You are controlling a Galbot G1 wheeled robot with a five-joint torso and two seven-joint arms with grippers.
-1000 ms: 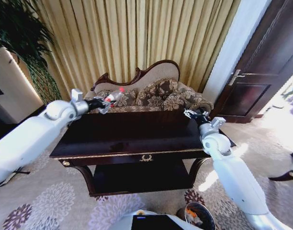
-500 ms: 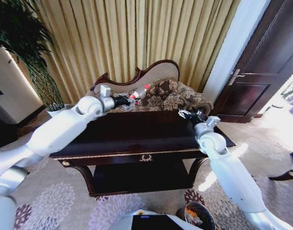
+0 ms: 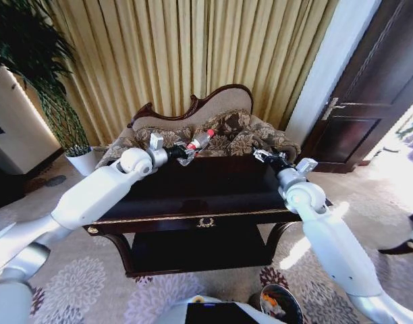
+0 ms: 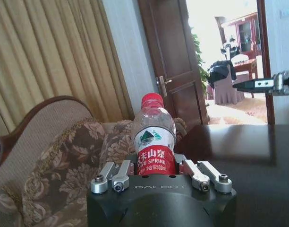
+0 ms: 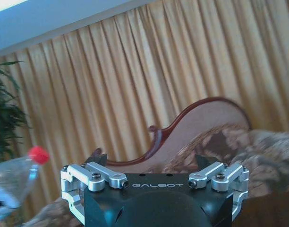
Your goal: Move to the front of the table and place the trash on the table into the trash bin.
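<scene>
The trash I hold is a clear plastic bottle (image 3: 197, 141) with a red label and red cap. My left gripper (image 3: 182, 152) is shut on it, above the back edge of the dark glossy table (image 3: 206, 189), a little left of centre. In the left wrist view the bottle (image 4: 154, 137) stands upright in my left gripper (image 4: 155, 166), its label between the jaws. My right gripper (image 3: 264, 156) hovers open over the table's back right corner. The trash bin (image 3: 295, 302), dark and round with orange scraps inside, sits on the carpet at the table's front right.
A patterned sofa (image 3: 227, 131) with a curved wooden back stands right behind the table, before gold curtains. A plant in a white pot (image 3: 81, 160) is at the far left. A dark door (image 3: 368, 101) is at the right. The table has a lower shelf (image 3: 200, 250).
My left arm has swung to the right with the bottle, from beyond the table's back left corner to near the middle of its back edge. The right gripper has barely shifted.
</scene>
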